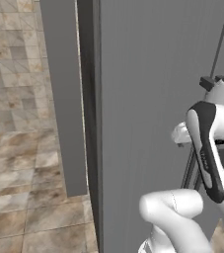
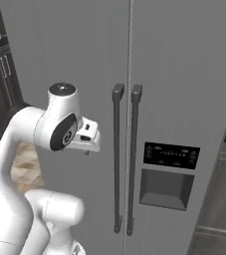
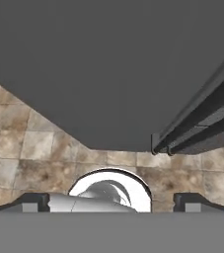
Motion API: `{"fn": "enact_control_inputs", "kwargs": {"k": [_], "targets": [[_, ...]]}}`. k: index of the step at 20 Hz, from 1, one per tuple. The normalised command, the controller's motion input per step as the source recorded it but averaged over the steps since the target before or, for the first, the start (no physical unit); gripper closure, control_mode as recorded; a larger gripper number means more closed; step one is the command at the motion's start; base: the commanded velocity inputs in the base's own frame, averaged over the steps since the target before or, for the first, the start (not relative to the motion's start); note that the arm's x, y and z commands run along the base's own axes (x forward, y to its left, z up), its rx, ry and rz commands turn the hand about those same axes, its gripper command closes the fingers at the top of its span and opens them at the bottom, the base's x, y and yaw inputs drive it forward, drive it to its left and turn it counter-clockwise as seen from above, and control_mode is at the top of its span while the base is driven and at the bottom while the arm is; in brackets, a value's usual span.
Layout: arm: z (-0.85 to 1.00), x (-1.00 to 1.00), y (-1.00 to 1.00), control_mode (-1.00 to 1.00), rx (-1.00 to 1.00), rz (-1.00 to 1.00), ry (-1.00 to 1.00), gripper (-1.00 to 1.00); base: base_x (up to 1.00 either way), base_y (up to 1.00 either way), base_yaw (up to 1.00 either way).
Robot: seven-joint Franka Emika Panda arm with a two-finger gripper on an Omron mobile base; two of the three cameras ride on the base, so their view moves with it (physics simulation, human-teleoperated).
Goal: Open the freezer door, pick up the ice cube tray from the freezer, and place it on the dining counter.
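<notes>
arm: white Franka arm (image 2: 32, 149) folded high, elbow bent
gripper: two-finger gripper (image 3: 111, 203) pointing down, jaws spread wide, nothing held

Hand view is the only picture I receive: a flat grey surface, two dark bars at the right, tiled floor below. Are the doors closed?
Observer: Yes. In the right base view the left tall brushed-grey metal door and the right one sit flush, both shut.
Operator: Which door do the bars belong to?
Observer: One each. The two long dark vertical bar handles stand side by side at the seam.
Operator: Where is my pincer relative to them?
Observer: The open pincer hangs in front of the left door, to the left of the handles and apart from them.
</notes>
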Motion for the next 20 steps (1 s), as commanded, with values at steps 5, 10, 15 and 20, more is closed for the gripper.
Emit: {"fn": "enact_control_inputs", "kwargs": {"k": [5, 10, 15, 20], "targets": [[0.00, -0.92, -1.00, -1.00, 0.04, 0.13, -0.44, -1.00, 0.00, 0.00, 0.00], [0.00, -0.52, -0.99, -1.00, 0.01, 0.08, -0.54, -1.00, 0.00, 0.00, 0.00], [0.00, -0.07, -0.82, -1.00, 0.00, 0.00, -0.48, -1.00, 0.00, 0.00, 0.00], [0.04, 0.20, -0.32, -1.00, 0.00, 0.00, -0.43, -1.00, 0.00, 0.00, 0.00]]}}
